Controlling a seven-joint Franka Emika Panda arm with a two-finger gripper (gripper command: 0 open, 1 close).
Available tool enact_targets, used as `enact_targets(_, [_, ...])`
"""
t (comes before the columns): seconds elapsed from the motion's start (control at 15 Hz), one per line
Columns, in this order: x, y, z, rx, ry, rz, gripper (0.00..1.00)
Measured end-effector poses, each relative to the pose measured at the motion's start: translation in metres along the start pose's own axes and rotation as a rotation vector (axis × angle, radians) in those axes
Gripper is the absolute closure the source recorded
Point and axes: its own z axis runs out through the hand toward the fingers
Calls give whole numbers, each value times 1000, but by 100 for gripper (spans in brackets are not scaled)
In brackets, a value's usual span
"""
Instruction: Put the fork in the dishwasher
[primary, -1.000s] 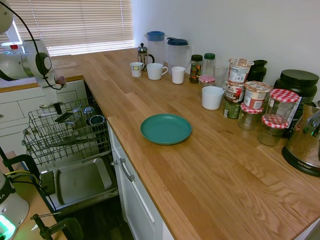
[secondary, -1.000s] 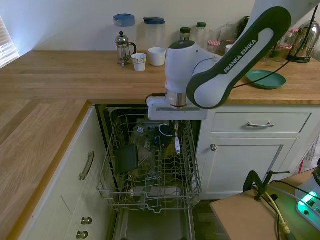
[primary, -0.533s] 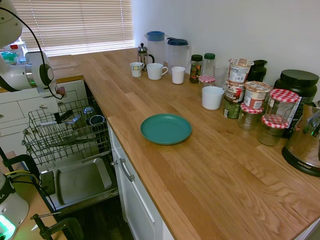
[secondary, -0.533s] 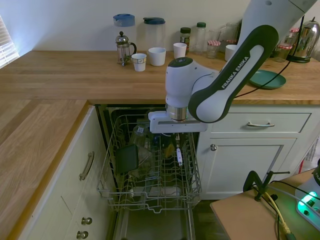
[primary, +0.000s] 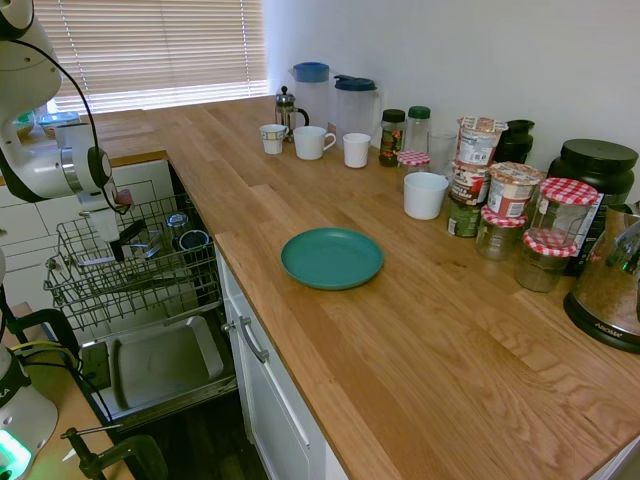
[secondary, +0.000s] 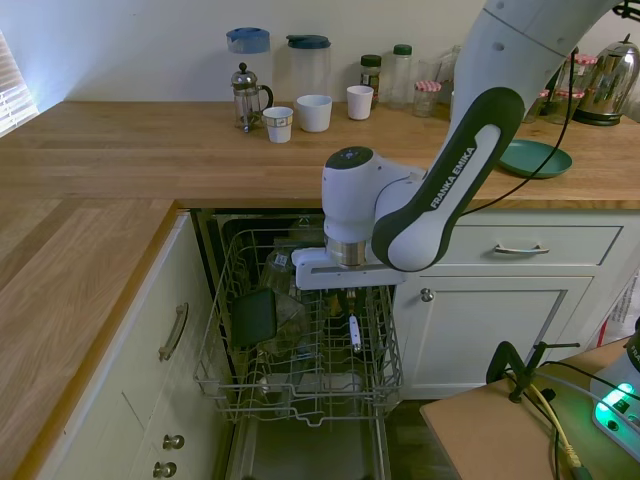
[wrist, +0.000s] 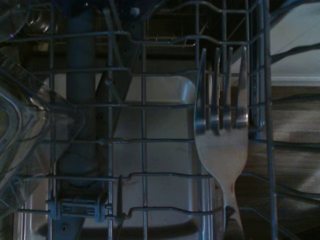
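Observation:
The dishwasher stands open, its grey wire rack (secondary: 300, 392) pulled out over the dropped door (primary: 165, 365). My gripper (secondary: 347, 300) hangs just inside the top of the rack's right half, shut on the fork (secondary: 355, 331). The fork is held roughly level over the wires. Up close in the wrist view, the fork (wrist: 222, 150) shows its tines in front of the rack's wires, with the rack's floor beyond. From the other side, the gripper (primary: 122, 243) sits at the top edge of the rack (primary: 130, 290).
A black item (secondary: 253, 317) and a clear plastic container (wrist: 30, 135) occupy the rack's left half. Cups (primary: 190, 238) sit at the rack's back. A teal plate (primary: 332, 257), mugs and jars stand on the wooden counter. White drawers (secondary: 520, 245) flank the rack.
The arm has come down, carrying the fork from above the rack's top edge to lower over its wires. The grip on the fork is unchanged.

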Motion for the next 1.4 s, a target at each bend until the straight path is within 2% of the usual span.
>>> enact_targets(0.47, [0,-17,61,34,6,24,100])
enact_targets(0.53, [-1,-19,64,34,8,29,0])
enact_targets(1.4, [-2,-27,67,48,19,44,0])
